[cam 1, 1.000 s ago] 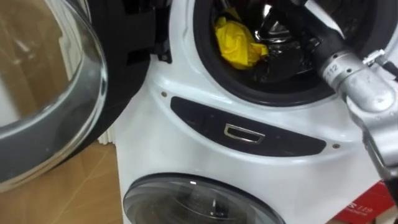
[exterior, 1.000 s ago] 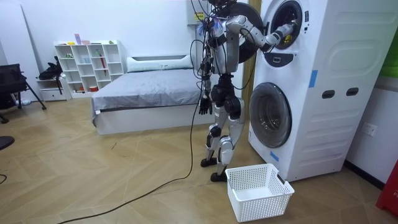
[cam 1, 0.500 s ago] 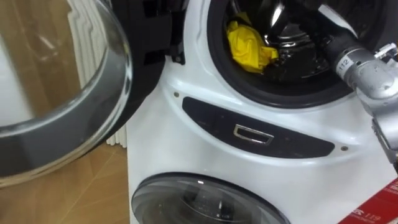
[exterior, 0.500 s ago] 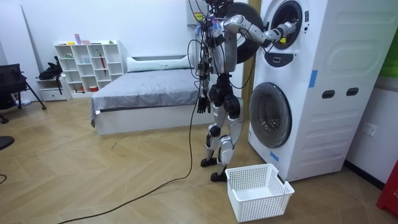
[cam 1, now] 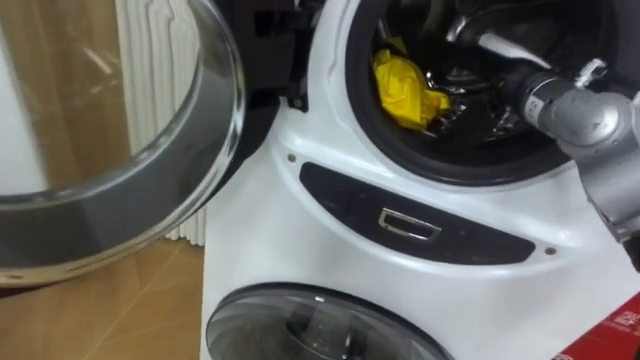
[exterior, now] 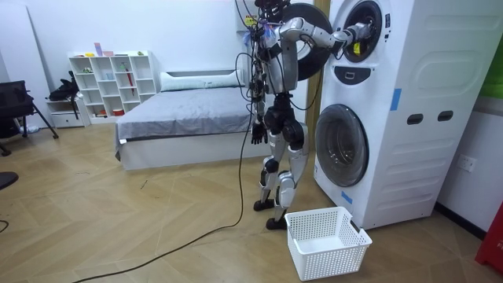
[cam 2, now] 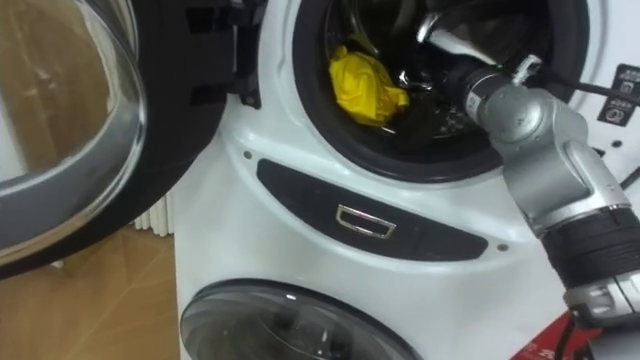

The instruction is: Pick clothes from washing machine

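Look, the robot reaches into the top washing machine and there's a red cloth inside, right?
Not quite. The cloth inside is yellow, not red; the left eye view shows it. The rest holds: the robot reaches into the top washing machine.

Crumpled yellow cloth (cam 1: pixel 405 88), glossy white washing machine (cam 1: pixel 290 250), shiny glass door (cam 1: pixel 100 100)
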Tool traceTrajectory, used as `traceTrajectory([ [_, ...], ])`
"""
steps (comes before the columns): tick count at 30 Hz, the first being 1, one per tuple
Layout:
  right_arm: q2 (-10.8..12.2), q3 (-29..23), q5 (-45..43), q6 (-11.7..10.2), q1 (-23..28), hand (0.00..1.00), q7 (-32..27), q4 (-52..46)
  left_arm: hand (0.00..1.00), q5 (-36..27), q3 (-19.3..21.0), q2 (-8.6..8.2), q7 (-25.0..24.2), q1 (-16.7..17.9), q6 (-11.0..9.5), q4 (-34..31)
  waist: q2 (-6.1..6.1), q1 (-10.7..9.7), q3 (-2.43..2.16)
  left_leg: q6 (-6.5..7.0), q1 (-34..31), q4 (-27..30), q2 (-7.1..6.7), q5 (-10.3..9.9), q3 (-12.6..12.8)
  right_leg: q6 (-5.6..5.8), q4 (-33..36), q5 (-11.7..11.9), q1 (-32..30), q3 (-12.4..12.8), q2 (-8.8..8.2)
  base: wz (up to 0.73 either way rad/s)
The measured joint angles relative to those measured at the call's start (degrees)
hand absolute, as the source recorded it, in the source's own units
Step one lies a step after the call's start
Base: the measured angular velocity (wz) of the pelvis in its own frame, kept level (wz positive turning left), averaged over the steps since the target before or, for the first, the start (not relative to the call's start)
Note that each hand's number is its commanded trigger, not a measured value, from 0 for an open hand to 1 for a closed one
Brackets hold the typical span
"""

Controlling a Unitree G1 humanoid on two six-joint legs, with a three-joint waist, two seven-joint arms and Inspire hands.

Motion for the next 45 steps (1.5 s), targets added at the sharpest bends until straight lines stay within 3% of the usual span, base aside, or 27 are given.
traceTrajectory([
  [3,-1.9,1.7,1.3,0.0,0.0,0.00,1.8,-1.8,0.00,0.1,-1.3,0.55,0.1,-0.8,0.0,0.0,0.24,0.4,0.18,0.00,0.1,-0.5,0.14,0.0,0.5,0.00,0.1,0.0,-0.3,0.3,0.10,-0.10],
  [7,-2.1,4.0,1.3,0.3,0.0,0.00,3.5,-4.9,0.00,0.0,-2.6,1.31,0.1,-1.4,-0.4,0.0,0.79,1.0,0.60,-0.06,1.7,-1.7,0.58,0.0,1.7,0.00,0.1,0.0,0.4,1.3,0.56,-0.15],
  [10,-2.3,6.4,-0.4,0.3,0.3,0.00,4.1,-7.9,0.00,0.1,-3.7,2.05,0.3,-1.7,-0.8,0.2,0.87,1.1,0.66,-0.28,2.6,-2.2,1.04,-0.1,2.6,0.00,0.2,0.0,0.7,1.5,0.94,-0.16],
  [17,-3.6,6.7,-1.5,0.4,1.6,0.00,5.5,-13.7,0.00,0.1,-6.2,2.51,1.3,-2.5,-2.7,1.0,0.80,1.2,0.76,-0.50,2.6,-2.7,1.26,-0.2,3.5,0.00,0.1,0.0,0.2,2.4,1.42,-0.07],
  [18,-3.7,6.7,-1.9,0.4,1.6,0.04,5.8,-14.9,0.00,0.2,-6.2,2.68,1.3,-2.5,-2.9,1.0,0.74,1.3,0.78,-0.57,2.5,-2.8,1.39,-0.2,4.0,-0.01,0.2,0.0,-0.2,2.8,1.50,-0.21],
  [19,-3.6,6.7,-2.9,0.4,1.6,0.53,6.2,-16.5,0.00,0.2,-6.3,2.75,1.3,-2.4,-3.1,1.0,0.65,1.3,0.80,-0.61,2.5,-2.9,1.47,-0.3,4.4,-0.01,0.2,0.0,-0.5,3.2,1.55,-0.21],
  [20,-3.6,6.7,-3.3,0.4,1.6,0.89,6.3,-17.0,0.00,0.2,-6.3,2.79,1.3,-2.5,-3.2,1.1,0.64,1.3,0.81,-0.63,2.5,-2.9,1.50,-0.3,4.5,-0.01,0.2,0.0,-0.6,3.3,1.58,-0.14],
  [21,-3.7,6.7,-3.5,0.4,1.6,1.00,6.7,-17.6,0.00,0.2,-6.5,2.95,1.3,-2.7,-3.8,1.8,0.63,1.3,0.81,-0.65,2.6,-2.9,1.55,-0.3,4.5,-0.01,0.2,0.0,-0.6,3.4,1.62,-0.07],
  [27,-3.2,5.5,-3.6,1.1,1.6,1.00,6.4,-19.4,0.00,0.2,-6.5,3.05,1.2,-2.7,-4.4,2.0,0.41,1.4,0.76,-0.66,2.6,-2.9,1.47,-0.3,4.2,-0.01,0.2,0.0,-1.1,4.8,1.66,-0.12],
  [38,-2.1,4.0,-3.5,1.4,1.5,1.00,6.6,-22.4,0.00,0.2,-6.5,3.10,1.1,-2.5,-4.6,2.0,0.29,2.4,0.78,-0.66,2.6,-2.9,1.41,-0.3,4.2,-0.01,0.2,0.0,-1.3,4.8,1.60,0.00],
  [45,-2.1,4.0,-2.1,1.4,1.5,1.00,7.2,-22.8,0.00,0.0,-6.5,3.07,1.7,-1.8,-6.3,4.1,0.27,2.4,0.78,-0.65,2.7,-2.9,1.41,-0.3,4.2,-0.11,0.2,0.1,-1.2,5.1,1.61,0.00],
])
